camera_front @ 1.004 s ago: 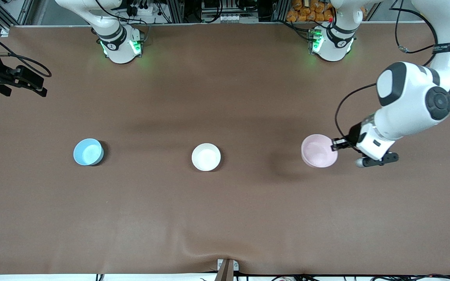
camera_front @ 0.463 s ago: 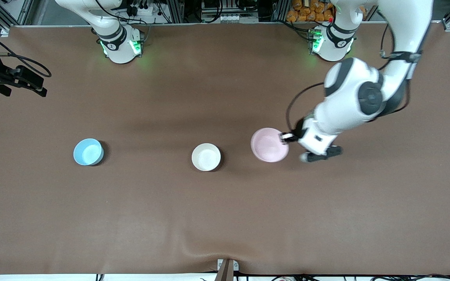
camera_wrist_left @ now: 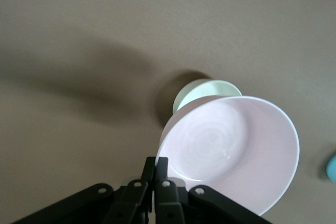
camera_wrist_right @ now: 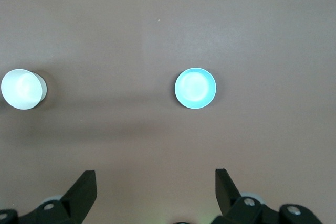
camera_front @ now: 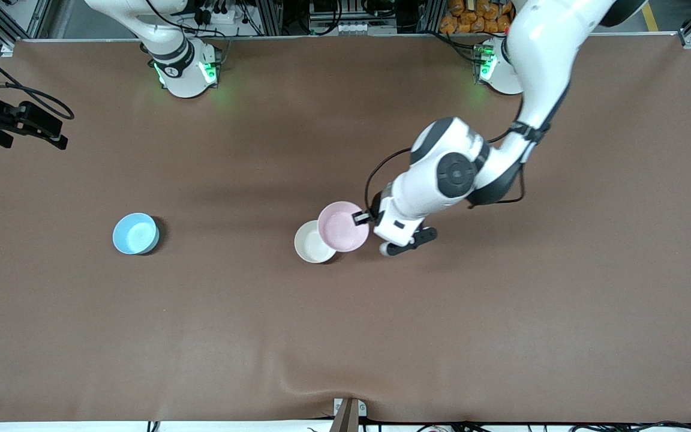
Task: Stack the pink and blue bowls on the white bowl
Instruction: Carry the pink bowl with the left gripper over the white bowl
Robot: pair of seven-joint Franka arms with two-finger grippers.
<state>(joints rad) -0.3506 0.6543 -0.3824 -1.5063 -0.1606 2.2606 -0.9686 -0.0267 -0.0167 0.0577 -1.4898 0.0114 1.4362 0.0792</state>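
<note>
Left tool (camera_front: 362, 217): pinched on rim of light, stiff, slippery pale pink plastic bowl (camera_front: 341, 225), over white plastic bowl (camera_front: 311, 243). Right tool (camera_wrist_right: 155, 192): wide, empty, waiting above sky-blue plastic bowl (camera_front: 135, 233).

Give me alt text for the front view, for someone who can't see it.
The left pincer, shut on the rim of the pink bowl, holds it in the air partly over the white bowl at the middle of the brown table. The blue bowl sits alone toward the right arm's end, where the right pincer waits open.
</note>
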